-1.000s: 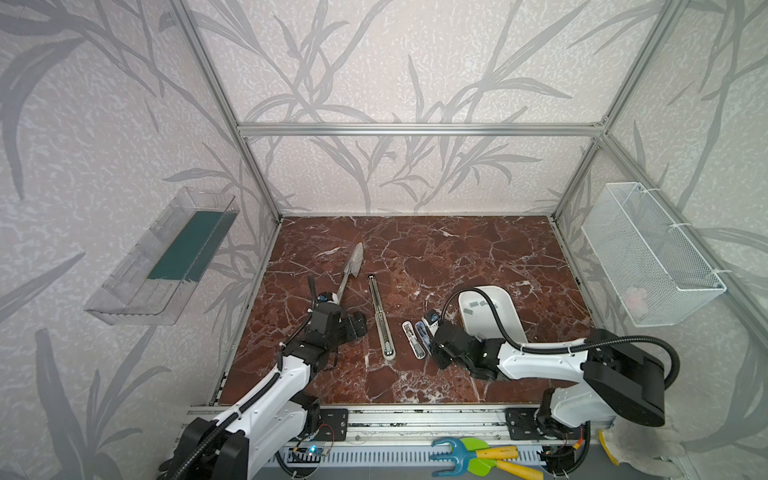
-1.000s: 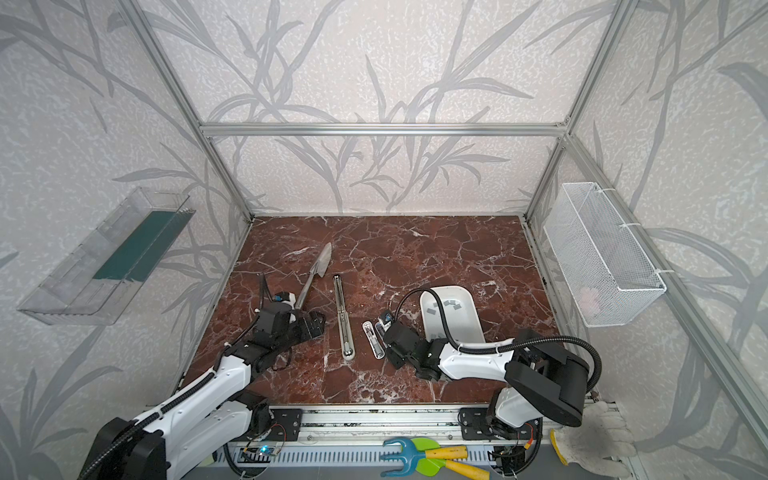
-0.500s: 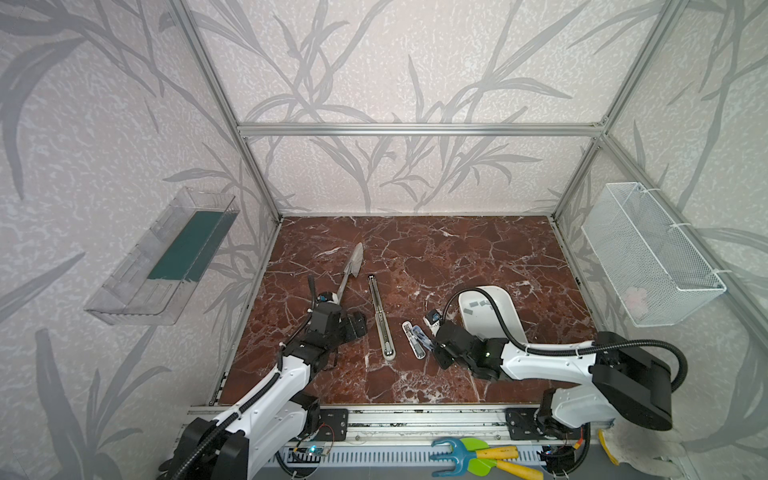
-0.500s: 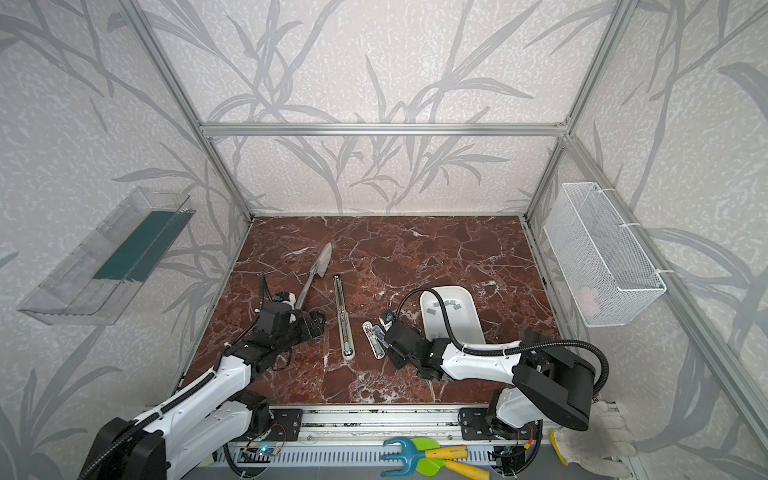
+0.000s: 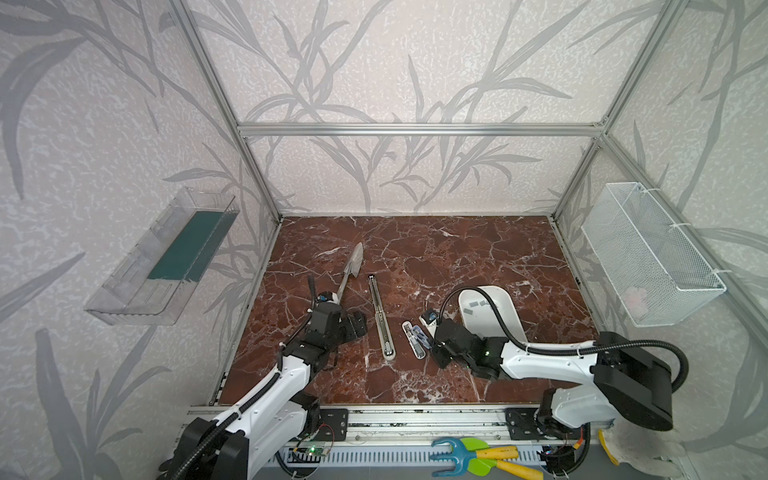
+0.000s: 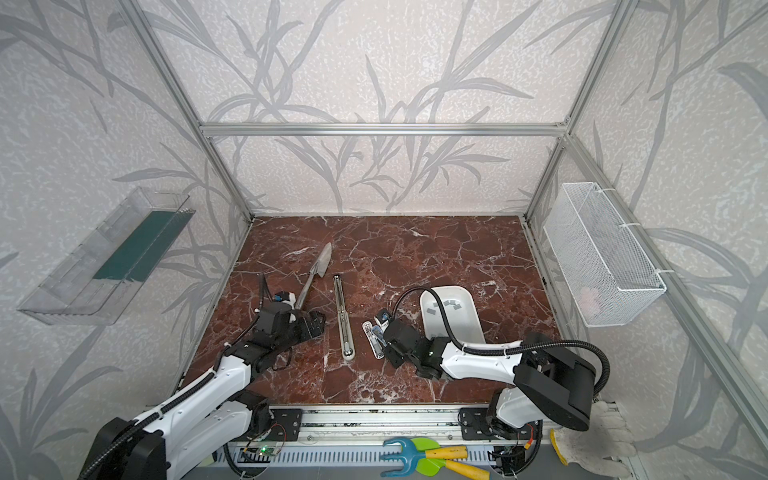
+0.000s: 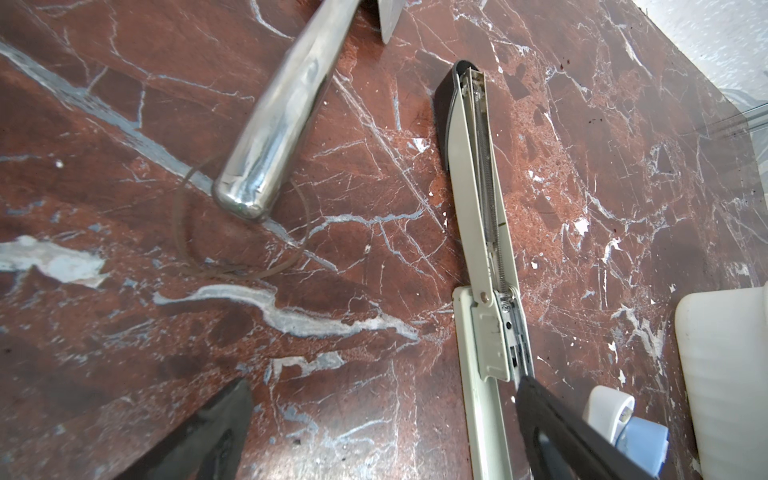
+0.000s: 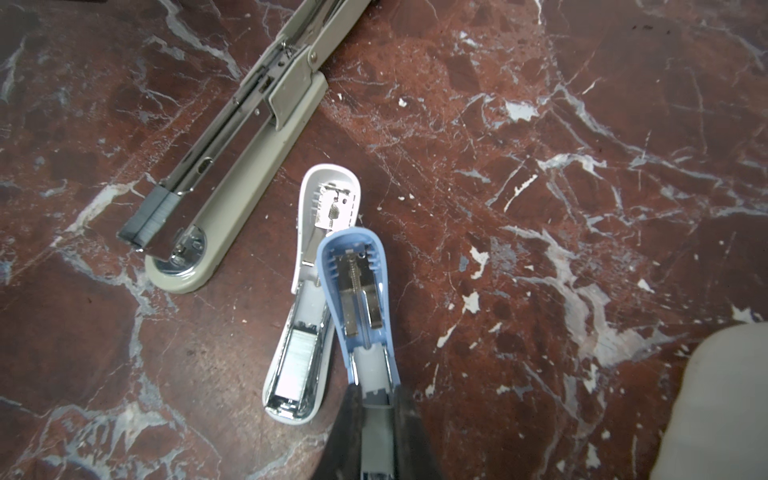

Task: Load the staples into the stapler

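Pinching staples [image 8: 376,440] at lower centre, the right gripper [image 8: 376,392] touches the blue stapler [image 8: 353,282]; the left gripper [image 7: 384,382] gapes wide, empty; staples partly cut off.

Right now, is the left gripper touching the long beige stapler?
Apart. In both top views the open left gripper sits beside the long stapler, with a strip of bare marble showing between them.
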